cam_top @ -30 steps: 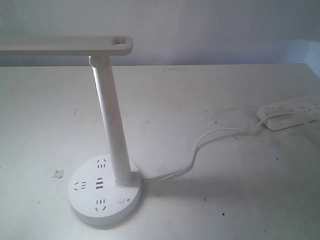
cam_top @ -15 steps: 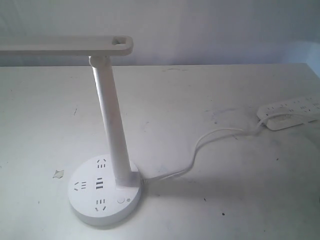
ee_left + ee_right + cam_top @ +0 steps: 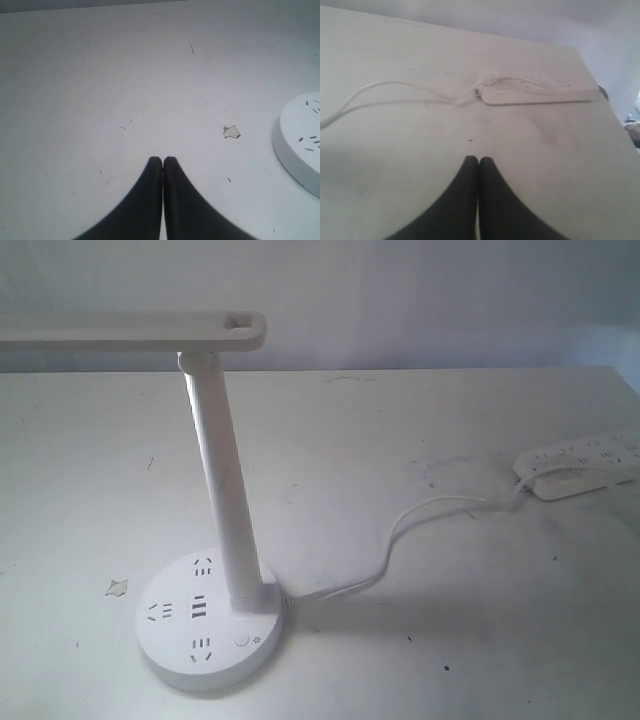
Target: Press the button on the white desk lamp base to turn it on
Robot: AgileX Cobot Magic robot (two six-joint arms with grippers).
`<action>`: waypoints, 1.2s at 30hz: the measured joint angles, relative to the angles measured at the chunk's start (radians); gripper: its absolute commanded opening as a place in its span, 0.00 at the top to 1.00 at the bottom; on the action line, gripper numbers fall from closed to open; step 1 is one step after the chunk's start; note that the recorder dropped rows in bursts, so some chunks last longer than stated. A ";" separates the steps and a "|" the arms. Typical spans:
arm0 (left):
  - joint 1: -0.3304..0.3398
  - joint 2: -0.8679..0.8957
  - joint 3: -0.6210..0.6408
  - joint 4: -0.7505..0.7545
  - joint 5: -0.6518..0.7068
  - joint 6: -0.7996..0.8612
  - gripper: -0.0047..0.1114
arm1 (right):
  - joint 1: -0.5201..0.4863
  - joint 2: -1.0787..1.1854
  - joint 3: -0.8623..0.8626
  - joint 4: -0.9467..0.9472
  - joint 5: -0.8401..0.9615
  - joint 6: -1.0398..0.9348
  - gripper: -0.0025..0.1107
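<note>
The white desk lamp base (image 3: 175,640) lies near the front left of the table, a round disc with dark socket slots and an upright stem (image 3: 225,490). Its tiny round button (image 3: 241,642) sits at the foot of the stem beside a small sun mark. Neither gripper shows in the exterior view. In the left wrist view my left gripper (image 3: 163,160) is shut and empty above bare table, with the base's edge (image 3: 300,145) off to one side. My right gripper (image 3: 479,160) is also shut and empty, over the table short of the power strip.
A long white power strip (image 3: 580,465) lies at the right edge of the table (image 3: 420,420), also seen as the power strip (image 3: 540,92) in the right wrist view. A white cable (image 3: 400,530) runs from it to the base. The lamp head (image 3: 130,330) overhangs the left. A chipped spot (image 3: 117,588) marks the table.
</note>
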 measured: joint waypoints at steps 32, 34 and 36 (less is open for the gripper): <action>0.000 0.000 0.000 0.000 0.000 0.000 0.96 | -0.071 0.000 0.000 0.000 0.000 0.000 0.98; 0.000 0.000 0.000 0.000 0.000 0.000 0.96 | -0.071 0.000 0.000 0.000 0.000 0.000 0.98; 0.000 0.000 0.000 0.000 0.000 0.000 0.96 | -0.071 0.000 0.000 0.000 0.000 0.000 0.98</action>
